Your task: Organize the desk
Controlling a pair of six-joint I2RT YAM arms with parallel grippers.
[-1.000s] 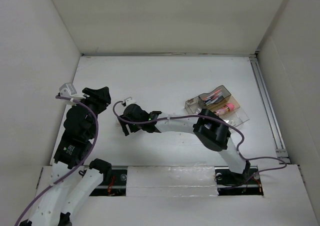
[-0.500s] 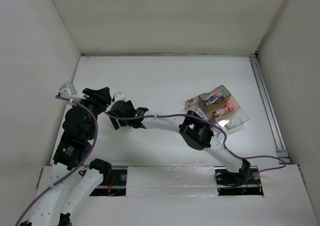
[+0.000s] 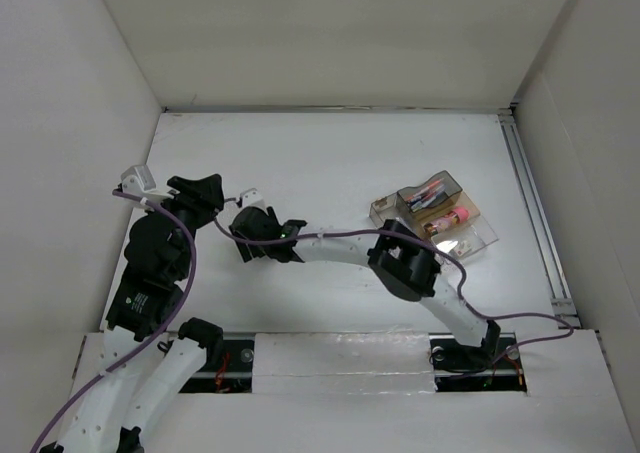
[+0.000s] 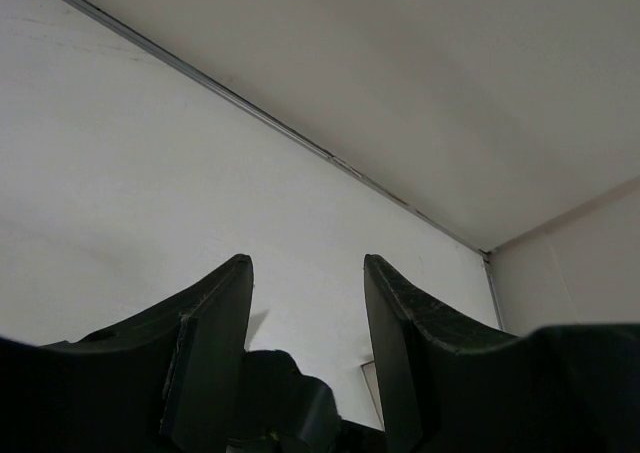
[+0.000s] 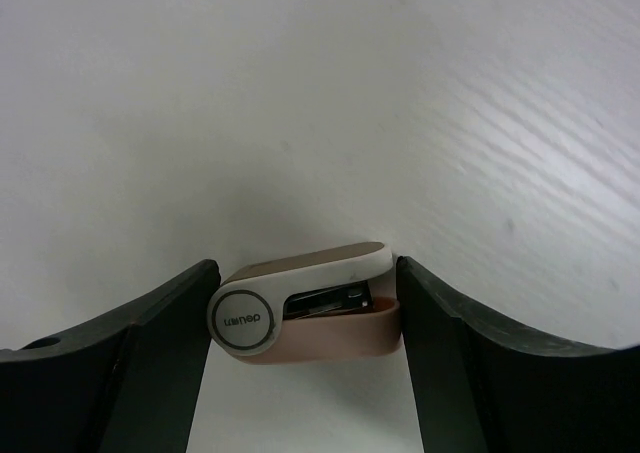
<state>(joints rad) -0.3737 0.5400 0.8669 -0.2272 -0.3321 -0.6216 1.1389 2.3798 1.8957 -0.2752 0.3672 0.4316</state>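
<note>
A small pink-and-white stapler [image 5: 310,318] lies on the white desk [image 3: 330,158] between the fingers of my right gripper [image 5: 305,273]; both fingers touch its ends, so the gripper is shut on it lengthwise. From above, the right gripper [image 3: 246,235] reaches over to the desk's left-middle and hides the stapler. My left gripper [image 3: 203,195] hovers just left of it, raised and tilted. The left gripper [image 4: 308,263] is open with nothing between its fingers.
A clear compartment tray [image 3: 478,235] sits at the right, holding a pink item [image 3: 455,218] and other small things. A metal rail [image 3: 530,203] runs along the desk's right edge. White walls enclose the desk. The right arm's cable [image 3: 350,235] arcs over the middle.
The right gripper swung left toward the left arm, then settled slightly back, and its fingers closed in on the stapler. The left arm has stayed put.
</note>
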